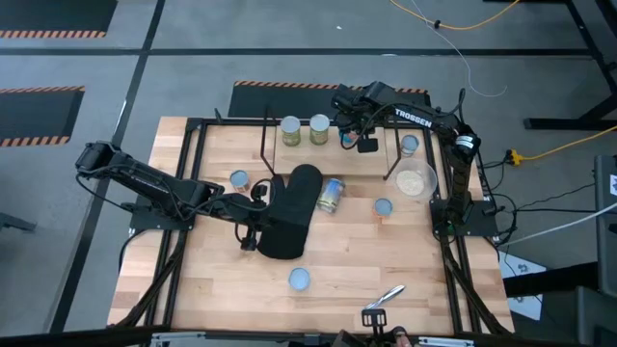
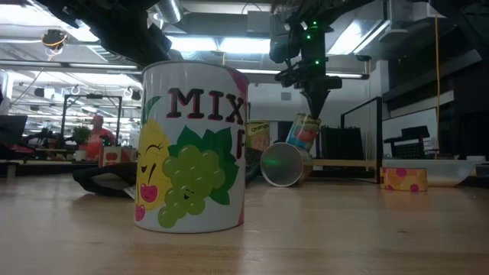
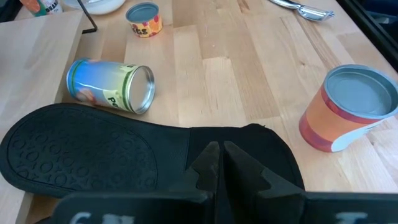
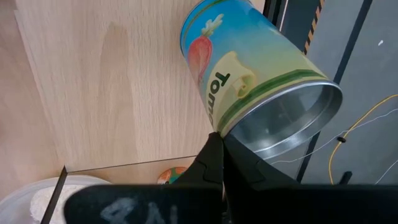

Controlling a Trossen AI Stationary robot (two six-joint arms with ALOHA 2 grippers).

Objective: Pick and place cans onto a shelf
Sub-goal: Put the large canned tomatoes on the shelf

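I've got a tomato can [image 4: 261, 81] pinched by its rim in my right gripper [image 4: 219, 146], jaws pressed shut on it, hanging tilted over the shelf [image 1: 395, 145]. The left gripper [image 3: 219, 163], jaws together, hovers over a black mitt [image 3: 124, 146], another can [image 3: 112, 86] lying sideways just beyond.

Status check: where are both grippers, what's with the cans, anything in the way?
Right gripper shut on tomato can, tilted over the shelf. Left gripper shut, empty, above black oven mitt. Tipped can beside mitt.
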